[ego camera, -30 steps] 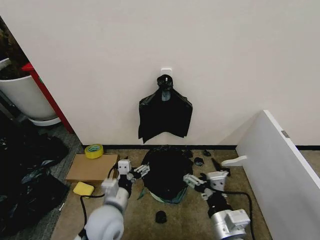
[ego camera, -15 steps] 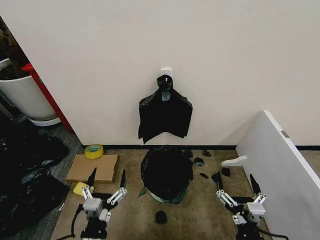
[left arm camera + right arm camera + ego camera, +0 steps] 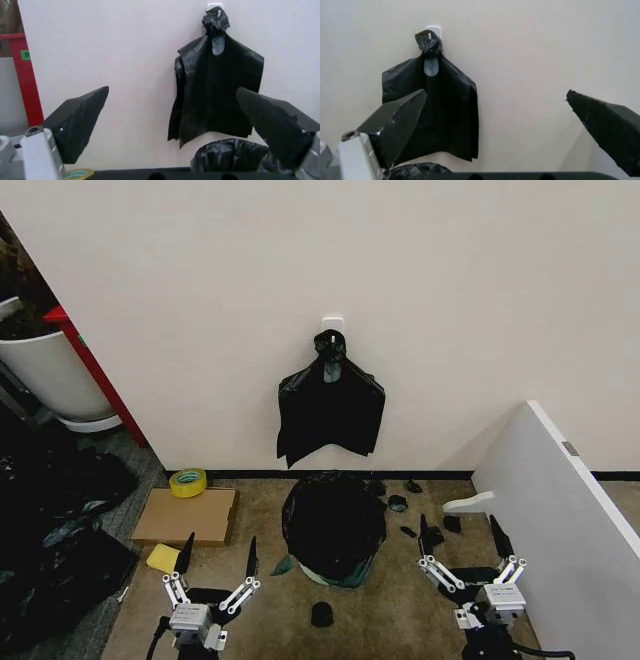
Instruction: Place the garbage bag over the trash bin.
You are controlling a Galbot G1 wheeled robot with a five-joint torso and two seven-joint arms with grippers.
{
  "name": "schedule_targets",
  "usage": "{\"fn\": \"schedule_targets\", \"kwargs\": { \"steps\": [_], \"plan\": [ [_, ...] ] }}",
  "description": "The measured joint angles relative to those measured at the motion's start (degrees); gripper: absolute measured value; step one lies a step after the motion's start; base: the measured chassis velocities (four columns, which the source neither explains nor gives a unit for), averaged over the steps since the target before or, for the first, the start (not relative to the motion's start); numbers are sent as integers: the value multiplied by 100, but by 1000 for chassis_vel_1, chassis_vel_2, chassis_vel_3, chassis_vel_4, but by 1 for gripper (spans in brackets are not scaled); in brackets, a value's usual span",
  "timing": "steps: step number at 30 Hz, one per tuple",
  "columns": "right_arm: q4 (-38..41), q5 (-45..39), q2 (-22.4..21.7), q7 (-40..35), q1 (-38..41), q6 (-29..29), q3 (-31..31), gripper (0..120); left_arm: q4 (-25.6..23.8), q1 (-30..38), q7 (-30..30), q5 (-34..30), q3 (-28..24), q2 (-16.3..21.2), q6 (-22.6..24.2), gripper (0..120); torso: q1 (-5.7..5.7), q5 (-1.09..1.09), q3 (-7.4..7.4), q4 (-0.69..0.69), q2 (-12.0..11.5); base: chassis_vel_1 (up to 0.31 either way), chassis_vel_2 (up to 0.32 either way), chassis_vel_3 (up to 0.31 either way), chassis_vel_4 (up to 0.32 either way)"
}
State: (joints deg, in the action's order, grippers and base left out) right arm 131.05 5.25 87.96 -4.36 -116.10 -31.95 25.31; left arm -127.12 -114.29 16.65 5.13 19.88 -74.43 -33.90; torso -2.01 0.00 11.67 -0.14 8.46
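Note:
The garbage bag (image 3: 333, 522) is glossy black and drapes over the trash bin, which stands on the carpet by the wall. Of the bin I see just a pale greenish strip at its foot (image 3: 340, 580). The bag's crinkled top also shows in the left wrist view (image 3: 230, 155) and the right wrist view (image 3: 417, 170). My left gripper (image 3: 218, 550) is raised, to the left of the bin and nearer to me, open and holding nothing. My right gripper (image 3: 458, 530) mirrors it on the right side, open, apart from the bag.
A flat black bundle (image 3: 330, 405) hangs from a wall hook above the bin. On the left are a white tub with a red edge (image 3: 50, 375), dark bags (image 3: 50, 530), cardboard (image 3: 185, 515), a tape roll (image 3: 187, 481) and a yellow sponge (image 3: 165, 557). A white panel (image 3: 560, 520) stands on the right. Black scraps (image 3: 320, 613) litter the floor.
Both arms have drawn back from the sides of the bagged bin toward me and now are raised, fingers pointing up and spread. The bag and bin have not moved.

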Motion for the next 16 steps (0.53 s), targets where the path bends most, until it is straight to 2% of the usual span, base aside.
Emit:
{"fn": "schedule_targets", "kwargs": {
  "steps": [5,16],
  "plan": [
    [-99,65,36,-99,-41,-5,-13,100,-25,47,-6,-167,138,51,82,100,0,0,0,0,0,0,0,0,0],
    [-119,213,77,-133,-45,-24,-8,100,-9,90,17,-55,148,25,80,100,0,0,0,0,0,0,0,0,0]
  ]
}}
